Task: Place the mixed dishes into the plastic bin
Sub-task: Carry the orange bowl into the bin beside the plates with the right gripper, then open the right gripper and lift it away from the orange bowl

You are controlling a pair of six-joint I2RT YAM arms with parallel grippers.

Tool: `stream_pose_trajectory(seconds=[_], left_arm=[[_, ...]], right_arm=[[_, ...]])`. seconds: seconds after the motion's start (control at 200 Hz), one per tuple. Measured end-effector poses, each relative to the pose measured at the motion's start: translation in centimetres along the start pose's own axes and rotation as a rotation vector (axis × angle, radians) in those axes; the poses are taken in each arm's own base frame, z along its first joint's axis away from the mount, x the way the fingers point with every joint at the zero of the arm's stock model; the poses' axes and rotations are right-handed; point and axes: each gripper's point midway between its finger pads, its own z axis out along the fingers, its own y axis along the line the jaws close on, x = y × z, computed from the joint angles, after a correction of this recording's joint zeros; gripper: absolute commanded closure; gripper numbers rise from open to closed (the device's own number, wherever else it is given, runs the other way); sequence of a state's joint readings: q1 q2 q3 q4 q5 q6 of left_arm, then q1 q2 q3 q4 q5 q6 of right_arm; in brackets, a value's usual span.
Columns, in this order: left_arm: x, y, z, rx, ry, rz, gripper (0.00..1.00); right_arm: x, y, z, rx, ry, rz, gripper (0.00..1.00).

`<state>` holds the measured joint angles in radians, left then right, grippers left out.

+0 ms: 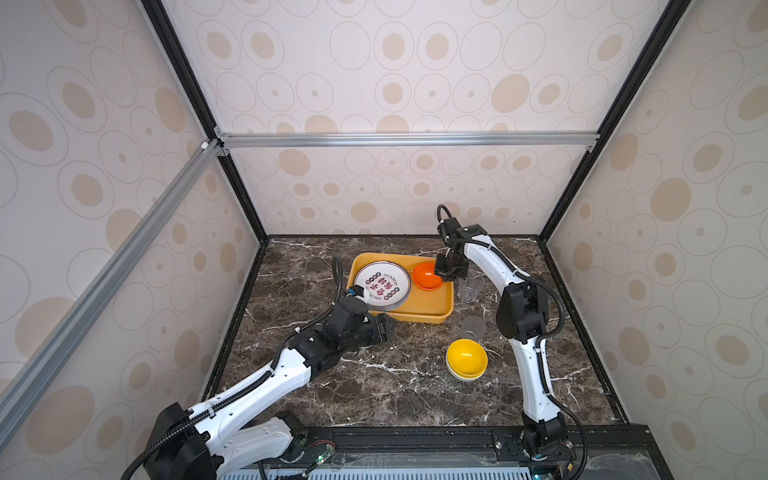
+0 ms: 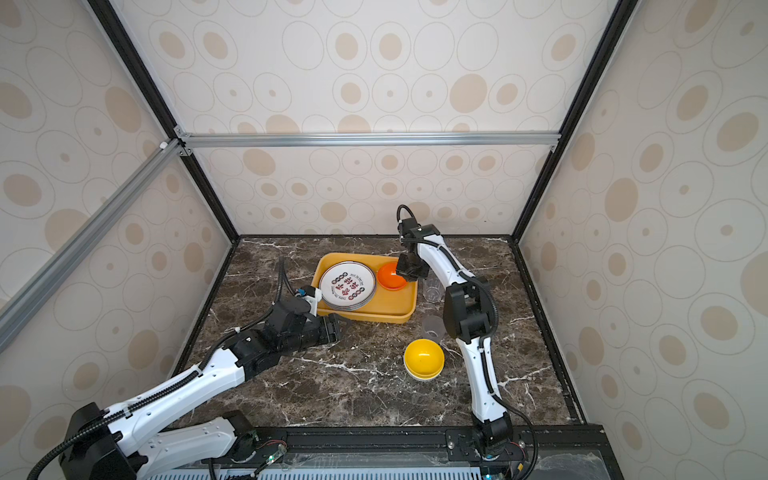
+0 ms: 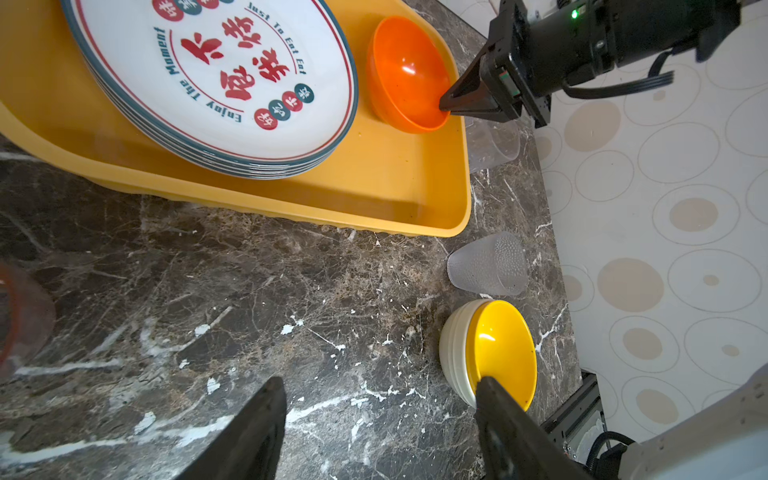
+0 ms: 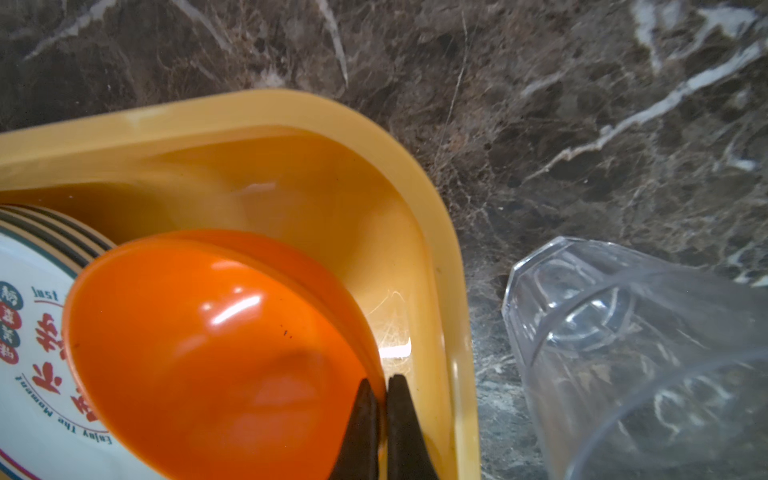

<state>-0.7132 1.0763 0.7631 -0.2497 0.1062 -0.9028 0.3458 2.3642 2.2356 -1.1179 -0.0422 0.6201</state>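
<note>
right gripper [image 4: 381, 388] pinched tight on the rim of the orange bowl [image 4: 199, 353], inside the mustard-yellow bin [image 4: 436, 232] beside the stacked plates [image 3: 216, 83]; clear cup [image 4: 623, 332] just outside the bin wall. left gripper [image 3: 380, 384] gapes empty above the marble tabletop [image 3: 208, 291], yellow bowl [image 3: 500, 345] near one finger.

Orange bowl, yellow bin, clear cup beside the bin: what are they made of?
Orange bowl: glossy plastic or melamine, probably; sharp highlights.
Yellow bin: moulded plastic, satin; soft sheen, rounded flared rim.
Clear cup: transparent plastic or glass, can't tell; marble shows through.
</note>
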Motion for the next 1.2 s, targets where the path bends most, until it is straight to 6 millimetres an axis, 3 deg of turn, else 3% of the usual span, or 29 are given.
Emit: stream_pose_trajectory(seconds=[0.445, 0.7, 0.975, 1.2], left_arm=[[0.1, 0.1, -0.1, -0.001, 0.001, -0.004, 0.28], [0.1, 0.2, -0.1, -0.001, 0.001, -0.01, 0.28], [0.1, 0.1, -0.2, 0.003, -0.003, -0.017, 0.28], [0.2, 0.2, -0.5, 0.009, -0.007, -0.019, 0.28]], right_arm=[[-0.1, -0.2, 1.4, 0.014, 0.014, 0.008, 1.0], [-0.2, -0.3, 1.4, 0.015, 0.011, 0.022, 0.83], [-0.4, -0.2, 1.2, 0.014, 0.006, 0.027, 0.78], [-0.4, 0.0, -1.1, 0.002, -0.032, 0.01, 0.74]])
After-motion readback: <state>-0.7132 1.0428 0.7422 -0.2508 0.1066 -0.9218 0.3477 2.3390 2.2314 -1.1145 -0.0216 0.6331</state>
